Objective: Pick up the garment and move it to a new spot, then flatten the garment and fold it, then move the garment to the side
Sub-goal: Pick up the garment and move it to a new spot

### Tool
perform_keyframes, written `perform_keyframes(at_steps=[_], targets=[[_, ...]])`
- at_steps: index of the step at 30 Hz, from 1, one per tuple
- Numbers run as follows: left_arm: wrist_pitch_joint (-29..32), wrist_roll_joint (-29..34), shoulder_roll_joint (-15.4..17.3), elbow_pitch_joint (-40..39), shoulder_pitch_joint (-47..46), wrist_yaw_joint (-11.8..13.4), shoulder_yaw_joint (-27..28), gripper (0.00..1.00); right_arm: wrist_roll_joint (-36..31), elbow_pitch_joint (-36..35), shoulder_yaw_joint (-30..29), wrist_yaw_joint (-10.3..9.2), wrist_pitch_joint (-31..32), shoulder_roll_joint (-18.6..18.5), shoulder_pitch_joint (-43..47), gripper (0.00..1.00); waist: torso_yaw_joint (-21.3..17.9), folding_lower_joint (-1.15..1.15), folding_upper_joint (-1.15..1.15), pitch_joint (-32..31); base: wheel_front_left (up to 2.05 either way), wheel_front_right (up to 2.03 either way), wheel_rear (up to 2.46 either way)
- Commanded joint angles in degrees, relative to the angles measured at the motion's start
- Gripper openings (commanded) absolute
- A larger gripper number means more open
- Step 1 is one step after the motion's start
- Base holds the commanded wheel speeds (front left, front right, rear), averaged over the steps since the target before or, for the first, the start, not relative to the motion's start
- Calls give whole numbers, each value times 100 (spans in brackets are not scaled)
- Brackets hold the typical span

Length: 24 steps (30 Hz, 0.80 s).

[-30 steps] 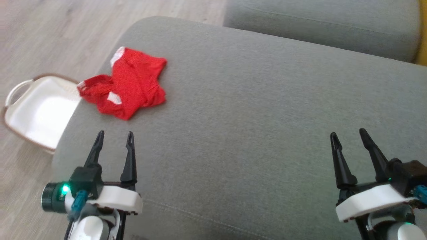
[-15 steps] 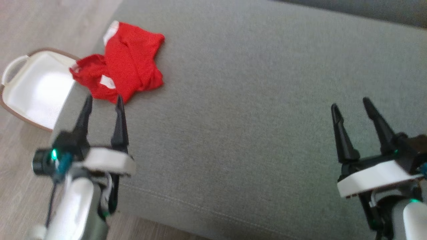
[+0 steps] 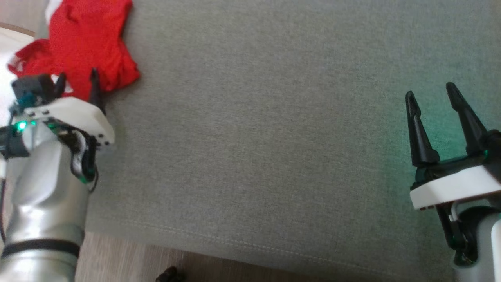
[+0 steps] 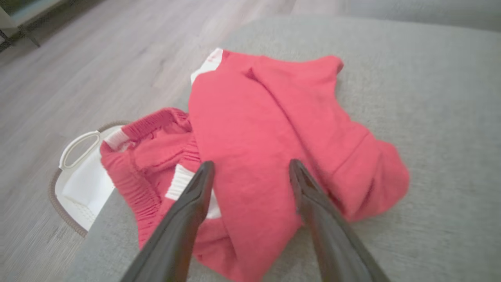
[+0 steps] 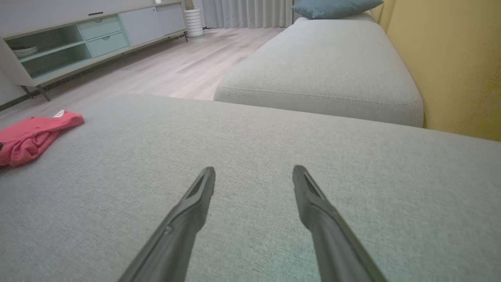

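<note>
The garment (image 3: 84,47) is a crumpled red piece with white trim, lying at the left end of a grey sofa cushion (image 3: 254,137). It spreads wide in the left wrist view (image 4: 266,141) and shows small at the left of the right wrist view (image 5: 29,135). My left gripper (image 3: 77,78) hovers open just over its near edge, fingers (image 4: 195,196) apart above the red cloth, holding nothing. Far to the right, my right gripper (image 3: 429,91) stands open above bare cushion (image 5: 250,219), fingers apart (image 5: 253,174).
A white basket (image 4: 84,172) with a brown rim sits on the wooden floor (image 4: 98,70) beside the cushion's left end. A second grey cushion (image 5: 325,66), a yellow wall (image 5: 450,58) and a low cabinet (image 5: 78,35) lie beyond.
The head camera has tilted down and right, shifting the whole picture. My left gripper has advanced from short of the garment to over its near edge. The right gripper stays open.
</note>
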Motion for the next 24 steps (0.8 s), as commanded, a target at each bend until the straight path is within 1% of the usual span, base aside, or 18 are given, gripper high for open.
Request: perform_keyframes(at_steps=[1, 7, 8, 9, 11, 12, 14, 19, 24], targets=[[226, -59, 362, 242, -329, -16, 232, 100, 8, -233, 133, -5, -15, -85, -109, 100, -132, 0, 0, 161, 0, 0, 0], [1004, -258, 516, 1238, -845, -247, 261, 100, 43, -162, 118, -5, -68, -86, -173, 100, -194, 0, 0, 157, 0, 0, 0], [1046, -285, 529, 1335, -901, -297, 262, 58, 50, -145, 115, -5, -82, -81, -180, 100, -204, 0, 0, 136, 0, 0, 0], [1063, -294, 538, 1418, -936, -325, 254, 0, 64, -127, 111, -5, -114, -71, -191, 100, -217, 0, 0, 102, 0, 0, 0], [1048, -290, 553, 1484, -957, -338, 241, 0, 84, -120, 120, -5, -176, -66, -208, 100, -231, 0, 0, 63, 0, 0, 0], [948, -271, 584, 1516, -972, -324, 232, 0, 107, -102, 133, -5, -246, -66, -226, 100, -250, 0, 0, 16, 0, 0, 0], [622, -244, 628, 1539, -959, -232, 248, 0, 136, -41, 157, -5, -381, -68, -250, 100, -298, 0, 0, -101, 0, 0, 0], [-40, -254, 668, 1571, -736, -170, 282, 0, 222, 174, 236, -5, -640, 7, -253, 100, -467, 0, 0, -518, 0, 0, 0], [-444, -210, 670, 1335, -406, -100, 244, 0, 283, 377, 257, -5, -787, 126, -97, 100, -621, 0, 0, -997, 0, 0, 0]])
